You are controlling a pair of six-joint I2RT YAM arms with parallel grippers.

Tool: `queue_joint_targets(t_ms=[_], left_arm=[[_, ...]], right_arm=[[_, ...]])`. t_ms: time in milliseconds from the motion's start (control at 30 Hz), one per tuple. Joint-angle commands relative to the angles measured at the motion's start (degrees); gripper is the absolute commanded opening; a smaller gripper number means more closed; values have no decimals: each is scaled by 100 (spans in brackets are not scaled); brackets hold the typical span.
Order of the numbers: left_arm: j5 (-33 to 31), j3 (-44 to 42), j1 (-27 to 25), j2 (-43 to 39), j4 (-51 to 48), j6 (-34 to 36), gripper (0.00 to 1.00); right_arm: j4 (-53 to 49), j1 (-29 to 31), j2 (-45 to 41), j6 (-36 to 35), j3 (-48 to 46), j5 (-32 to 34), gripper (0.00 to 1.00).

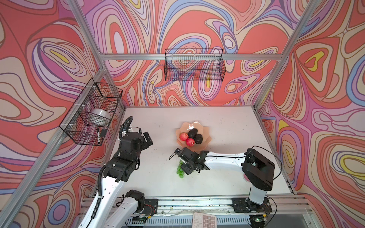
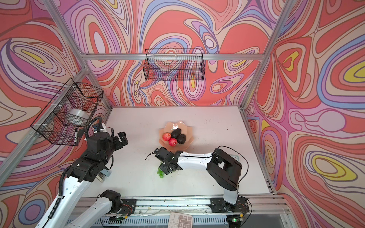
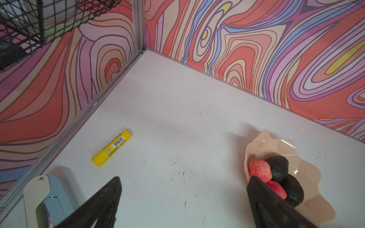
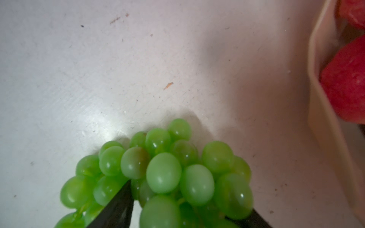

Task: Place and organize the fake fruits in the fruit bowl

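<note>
Seating right gripper [image 4: 187,199] astride grapes [image 4: 164,173], pinch unconfirmed; left gripper [image 3: 184,178] spread; deposit at bare 12 o'clock of fruit bowl [image 1: 192,125]

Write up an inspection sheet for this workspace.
Surface: white table, scuffed and speckled.
Job's things: two apples and two avocados in the bowl; grapes on the table beside it.
Clutter: yellow glue stick, stapler, calculator by the front rail.
Grippers: left gripper open, empty; right gripper straddling the grapes, grip unclear.
Cables: black cable looping over the right arm; coiled cable on the left arm.
Surroundings: patterned walls, two wire baskets; one holds a tape roll and marker.
</note>
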Motion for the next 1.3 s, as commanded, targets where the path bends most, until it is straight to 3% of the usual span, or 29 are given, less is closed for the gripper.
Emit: queue_joint_targets(t_ms=[0,233,500,867,1100,1267], left_arm=[[-178,-81,45,-83,-220,58,100],[-329,-120,89,-153,-222,77,100],[-433,-138,132,-254,-233,67,100],[-537,-180,181,-405,-226,64,100],[-585,-146,208,-487,-204,89,100],[-582,-148,226,-496,-204,92,100]], right_arm=[[31,15,160,-26,68,-184,58],[-79,16,-203,74,176,-216,42],[-341,17,-783,196,597,-140,32],[-623,21,-980,228,1019,-80,25],[-1345,-4,-997,170,2340,106,24],[-1600,-394,-834,188,2900,182,23]])
